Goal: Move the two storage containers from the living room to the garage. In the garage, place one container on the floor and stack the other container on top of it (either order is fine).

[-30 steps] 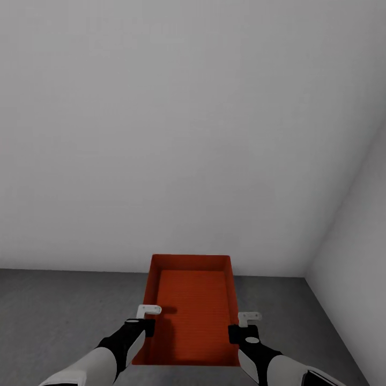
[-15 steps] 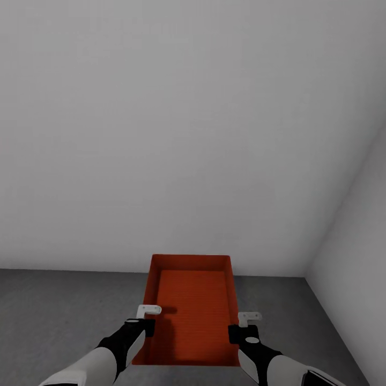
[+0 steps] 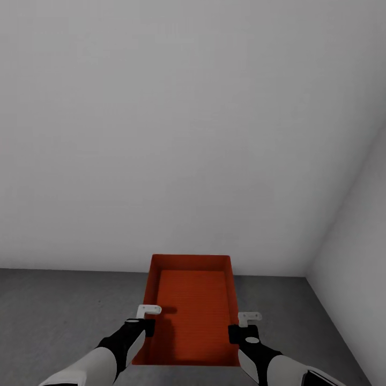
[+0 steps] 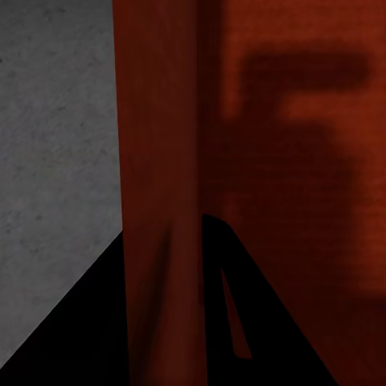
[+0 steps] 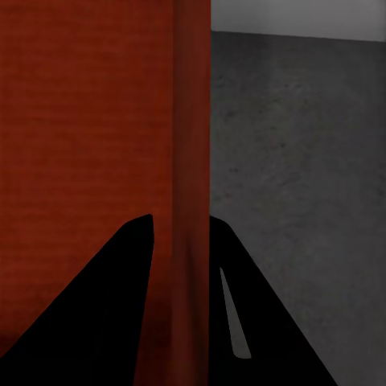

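Note:
One orange-red storage container (image 3: 193,305) sits lengthwise in front of me, open-top and empty, over the garage's dark grey concrete floor (image 3: 53,311). My left gripper (image 3: 143,321) is shut on its left long wall, and my right gripper (image 3: 242,326) is shut on its right long wall. In the left wrist view the left gripper (image 4: 165,241) straddles the container's wall (image 4: 161,121), one dark finger on each side. The right wrist view shows the right gripper (image 5: 181,233) clamped the same way on the container's wall (image 5: 193,121). Whether the container's base touches the floor I cannot tell.
A plain white wall (image 3: 161,134) rises straight ahead, just past the container. A second white wall (image 3: 359,241) closes the corner on the right. Speckled concrete floor (image 5: 297,161) stretches out on both sides of the container.

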### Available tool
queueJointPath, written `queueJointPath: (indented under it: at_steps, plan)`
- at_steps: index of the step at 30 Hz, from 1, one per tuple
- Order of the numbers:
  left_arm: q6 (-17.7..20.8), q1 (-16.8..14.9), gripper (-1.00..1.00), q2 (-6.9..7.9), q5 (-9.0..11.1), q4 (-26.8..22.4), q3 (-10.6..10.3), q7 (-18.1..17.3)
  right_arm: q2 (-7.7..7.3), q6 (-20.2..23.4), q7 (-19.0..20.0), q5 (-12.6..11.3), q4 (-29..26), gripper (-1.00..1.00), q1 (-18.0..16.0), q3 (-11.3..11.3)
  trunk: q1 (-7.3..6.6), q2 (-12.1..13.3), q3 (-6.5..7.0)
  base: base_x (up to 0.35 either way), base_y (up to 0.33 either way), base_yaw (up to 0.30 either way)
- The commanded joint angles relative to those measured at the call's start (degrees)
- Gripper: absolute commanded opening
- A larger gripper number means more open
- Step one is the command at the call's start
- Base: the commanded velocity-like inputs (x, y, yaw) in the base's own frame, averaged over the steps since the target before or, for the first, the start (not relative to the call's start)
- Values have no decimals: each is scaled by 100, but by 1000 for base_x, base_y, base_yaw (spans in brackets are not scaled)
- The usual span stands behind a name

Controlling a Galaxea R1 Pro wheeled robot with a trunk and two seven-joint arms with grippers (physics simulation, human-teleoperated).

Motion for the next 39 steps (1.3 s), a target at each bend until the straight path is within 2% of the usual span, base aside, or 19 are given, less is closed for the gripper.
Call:
queueJointPath:
  at_steps: [1, 10, 39]
  plan:
    - [27, 3, -100, -13, 79, 36, -167, -68, 5, -37, -155, -56, 5, -100, -8, 9, 24, -49, -26, 0, 0, 0]
    - [27, 3, -100, -13, 78, 36, -167, -68, 5, -35, -155, -59, 5, -100, -8, 2, 221, -410, -208, 0, 0, 0]
    - [27, 3, -100, -13, 81, 45, -167, -75, 5, -35, -155, -56, 4, -100, -8, 5, 858, -1573, -990, 0, 0, 0]
